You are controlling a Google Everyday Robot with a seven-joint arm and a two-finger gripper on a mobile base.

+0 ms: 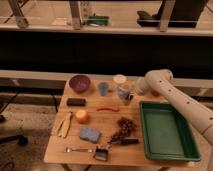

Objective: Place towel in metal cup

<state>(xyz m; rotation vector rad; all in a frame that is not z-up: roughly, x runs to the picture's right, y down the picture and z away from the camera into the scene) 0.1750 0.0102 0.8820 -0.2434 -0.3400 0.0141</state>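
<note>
The metal cup [123, 93] stands at the back middle of the wooden table [55, 145], just in front of a white cup [119, 80]. Something pale shows at its mouth; I cannot tell whether it is the towel. No towel shows clearly elsewhere. My gripper [129, 95] is right at the metal cup's right side, at the end of the white arm [165, 92] that reaches in from the right.
A purple bowl [79, 83] and a blue cup [102, 89] stand to the left. In front lie a black block [76, 101], red chili [106, 108], orange [81, 116], banana [64, 124], blue sponge [89, 134], grapes [125, 125], fork [77, 149] and brush [102, 154]. A green tray [167, 130] fills the right.
</note>
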